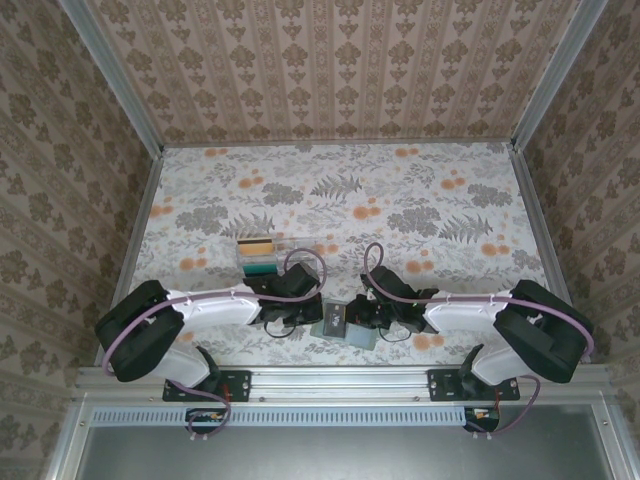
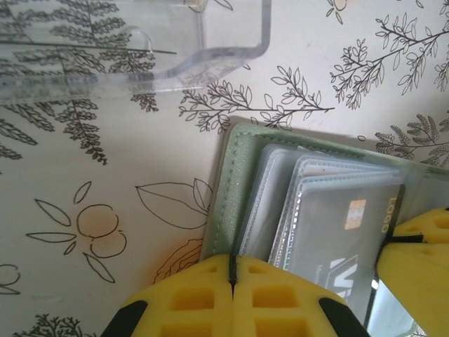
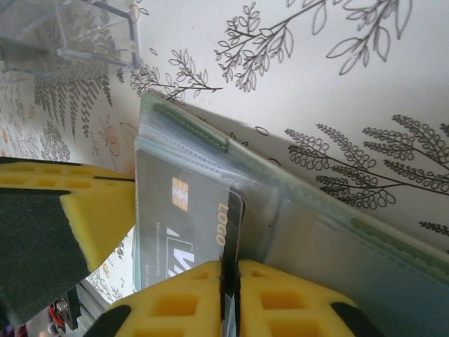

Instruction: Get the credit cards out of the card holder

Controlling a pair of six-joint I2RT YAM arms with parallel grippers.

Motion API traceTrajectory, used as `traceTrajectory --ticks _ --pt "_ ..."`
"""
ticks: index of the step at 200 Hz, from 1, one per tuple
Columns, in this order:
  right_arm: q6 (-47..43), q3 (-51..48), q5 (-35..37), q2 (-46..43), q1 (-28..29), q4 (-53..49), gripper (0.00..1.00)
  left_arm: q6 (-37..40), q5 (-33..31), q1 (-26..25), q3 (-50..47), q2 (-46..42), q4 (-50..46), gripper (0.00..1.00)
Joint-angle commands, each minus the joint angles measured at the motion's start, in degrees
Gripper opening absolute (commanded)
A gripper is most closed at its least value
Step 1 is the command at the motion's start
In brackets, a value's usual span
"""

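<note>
Floral table (image 1: 400, 200); sage card holder (image 2: 228, 182) open; right pincer (image 3: 231, 281) part open around card (image 3: 189, 232), left pincer (image 2: 231, 277) closed.

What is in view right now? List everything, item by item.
card holder: one, sage-green outside with clear sleeves inside, lying open at the table's near edge between the grippers.
credit card: one, dark grey with a gold chip, in the card holder's front sleeve.
clear tray: one, transparent, just beyond the card holder.
cards in the tray: two seen, one orange-yellow and one teal.
tablecloth: one, pale with a grey and orange floral print, covering the table.
left gripper: one, yellow fingers, shut on the card holder's edge.
right gripper: one, yellow fingers, part open around the credit card's edge.
</note>
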Motion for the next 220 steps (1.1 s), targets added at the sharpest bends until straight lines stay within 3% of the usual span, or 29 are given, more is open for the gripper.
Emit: traceTrajectory --ticks 1,12,35,168,179,192,220 --pt "0.21 -1.26 0.56 -0.70 -0.11 -3.04 0.19 -1.00 -2.54 -0.81 -3.19 3.98 -10.01 0.00" --pt "0.14 -1.51 0.70 -2.56 -0.17 -3.25 0.17 -1.17 -2.53 -0.70 -3.24 3.95 -10.00 0.00" --pt "0.14 -1.87 0.85 -3.20 -0.19 -3.51 0.00 -1.37 -2.61 -0.76 -3.32 4.05 -10.00 0.00" --pt "1.19 -5.24 2.69 -7.25 -2.52 -6.96 0.00 -2.47 -3.19 -0.82 -3.87 3.87 -10.41 0.00" --pt "1.15 -5.66 2.13 -7.61 -2.62 -5.69 0.08 -2.19 -3.06 -0.86 -3.77 3.81 -10.20 0.00" --pt "1.02 -5.74 1.52 -7.76 -2.62 -4.43 0.23 -2.10 -2.99 -0.86 -3.61 3.70 -10.26 0.00" --pt "0.85 -5.82 0.21 -7.91 -2.51 -1.19 0.30 -1.78 -3.06 -0.83 -3.24 3.70 -10.36 0.00"
